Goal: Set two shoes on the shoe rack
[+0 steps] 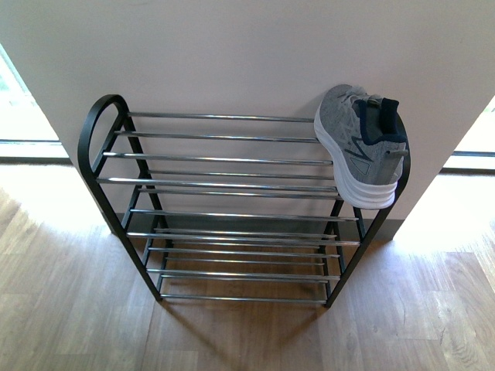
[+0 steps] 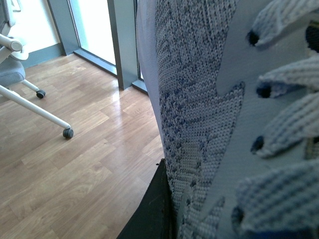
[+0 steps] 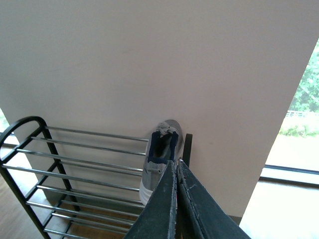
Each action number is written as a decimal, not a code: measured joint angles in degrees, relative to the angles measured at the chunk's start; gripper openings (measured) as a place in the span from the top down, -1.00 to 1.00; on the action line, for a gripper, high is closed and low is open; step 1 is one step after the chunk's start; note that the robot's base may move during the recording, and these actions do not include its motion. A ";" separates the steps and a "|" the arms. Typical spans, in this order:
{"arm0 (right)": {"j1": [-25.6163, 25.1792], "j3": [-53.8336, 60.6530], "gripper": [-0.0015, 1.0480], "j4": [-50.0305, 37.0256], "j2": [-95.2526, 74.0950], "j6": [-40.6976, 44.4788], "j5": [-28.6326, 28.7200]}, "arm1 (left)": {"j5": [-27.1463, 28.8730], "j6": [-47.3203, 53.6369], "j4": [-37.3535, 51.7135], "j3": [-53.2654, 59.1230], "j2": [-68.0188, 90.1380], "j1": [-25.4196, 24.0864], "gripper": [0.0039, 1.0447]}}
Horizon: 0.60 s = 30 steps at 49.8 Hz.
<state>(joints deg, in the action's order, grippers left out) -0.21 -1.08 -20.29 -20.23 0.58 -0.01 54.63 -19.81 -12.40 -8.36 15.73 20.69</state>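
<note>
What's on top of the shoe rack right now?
One grey sneaker, standing upright at the right end of the shoe rack's top tier. It hides the frame corner behind it.

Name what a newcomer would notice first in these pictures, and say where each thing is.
A grey sneaker stands upright, white sole showing, at the right end of the top tier of the shoe rack. In the left wrist view a second sneaker fills most of the frame, apparently held by the left gripper. The right gripper is shut and empty, pointing toward the rack.
</note>
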 joint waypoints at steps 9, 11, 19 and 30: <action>0.00 0.00 0.97 4.22 4.28 0.00 0.02 | 0.00 0.00 0.00 0.00 0.00 0.00 0.93; 0.00 0.00 0.97 5.25 5.29 0.00 0.00 | 0.00 0.00 -0.02 0.00 0.00 0.00 0.93; 0.00 0.00 0.97 7.56 7.63 0.02 0.02 | 0.02 0.00 0.00 0.00 0.00 0.00 0.93; 0.00 0.00 0.97 9.94 9.94 0.00 0.00 | 0.00 0.00 0.00 0.00 0.00 0.00 0.93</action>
<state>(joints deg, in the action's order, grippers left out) -0.21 -1.08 -10.35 -10.28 0.58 -0.01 54.63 -19.81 -12.40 -8.36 15.73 20.69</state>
